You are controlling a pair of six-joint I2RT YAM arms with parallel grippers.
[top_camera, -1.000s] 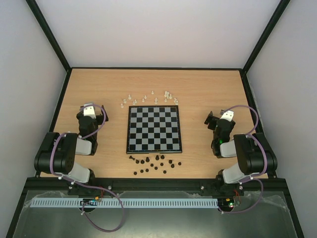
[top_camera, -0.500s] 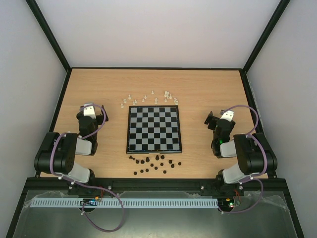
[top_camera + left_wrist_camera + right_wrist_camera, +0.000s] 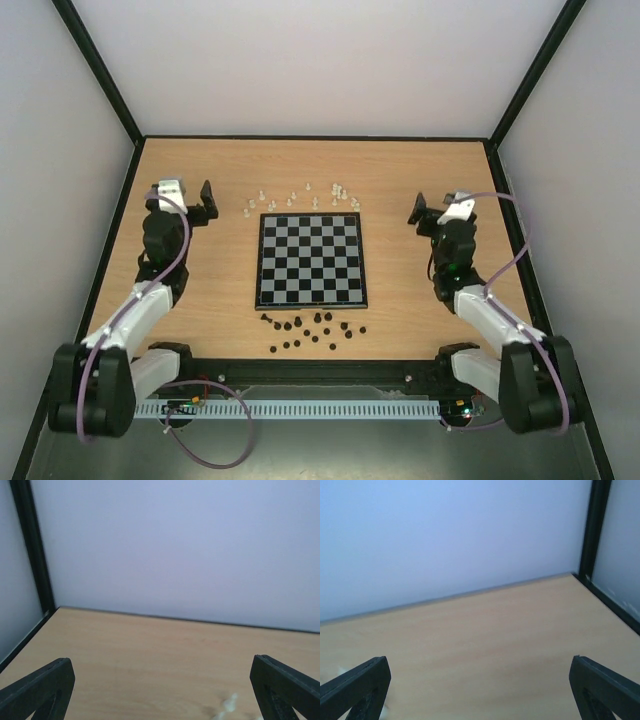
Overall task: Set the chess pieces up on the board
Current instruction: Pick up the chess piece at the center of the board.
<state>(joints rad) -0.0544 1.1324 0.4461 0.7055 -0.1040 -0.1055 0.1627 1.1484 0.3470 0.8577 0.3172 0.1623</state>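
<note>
**Approach: first pick not yet begun**

Left gripper (image 3: 182, 197) has its jaws fully spread and holds nothing; right gripper (image 3: 438, 207) likewise. Both hang above bare table (image 3: 400, 170), one on either side of the board (image 3: 311, 260) and well apart from it. No pieces on the board. White pieces (image 3: 305, 197) lie scattered just beyond its far edge, dark pieces (image 3: 312, 328) just off its near edge.

Judgement: the pieces are tiny and crowded. Narrow the jaws before descent, choose an outlying piece, come straight down and grip low to avoid toppling neighbours.

Wrist views show mostly table and wall (image 3: 175, 545), with blurred white at the lower edge.

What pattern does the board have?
The board has black and silvery-grey checks, dark border; best in the top external view.
</note>
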